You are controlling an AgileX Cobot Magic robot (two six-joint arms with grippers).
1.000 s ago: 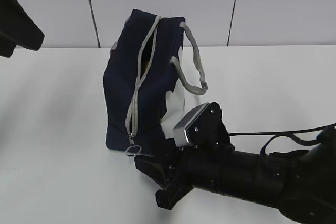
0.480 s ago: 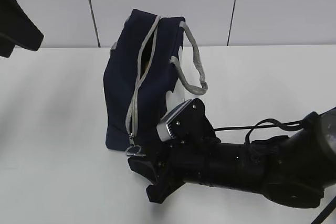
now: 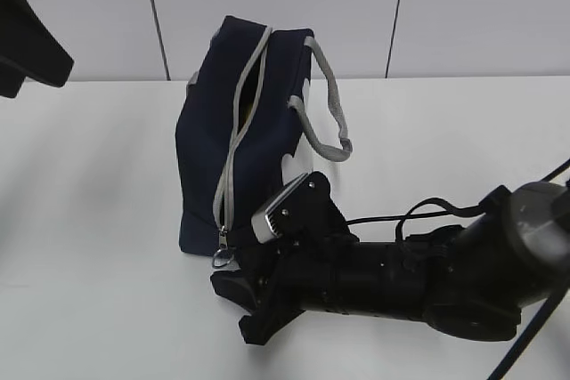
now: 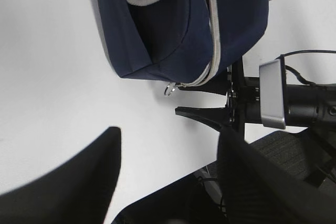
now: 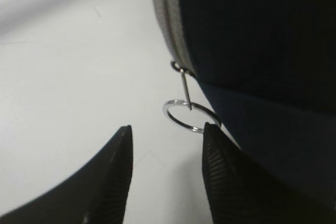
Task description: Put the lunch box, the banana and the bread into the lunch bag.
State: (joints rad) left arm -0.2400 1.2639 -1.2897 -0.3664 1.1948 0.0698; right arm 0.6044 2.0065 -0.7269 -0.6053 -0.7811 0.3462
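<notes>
The navy lunch bag (image 3: 232, 149) stands upright on the white table, its grey zipper running down the near end to a ring pull (image 3: 223, 256) at the bottom. The zipper gapes near the top. My right gripper (image 3: 237, 303) lies low just in front of the pull, open. In the right wrist view the ring pull (image 5: 166, 109) hangs just ahead of the gripper (image 5: 167, 128), close to the right fingertip, with nothing between the fingers. My left gripper (image 4: 169, 131) hovers open and empty high at the left, looking down on the bag (image 4: 173, 24). Of the lunch box, banana and bread, only something yellowish shows, inside the bag through the zipper gap.
Grey strap handles (image 3: 328, 104) arch off the bag's right side. The right arm's body and cables (image 3: 427, 273) fill the table's near right. White wall panels stand behind the table. Part of the left arm (image 3: 27, 42) hangs at the upper left.
The right arm has slid left along the table, bringing its open fingers closer to the zipper's ring pull. The bag and left arm have stayed put.
</notes>
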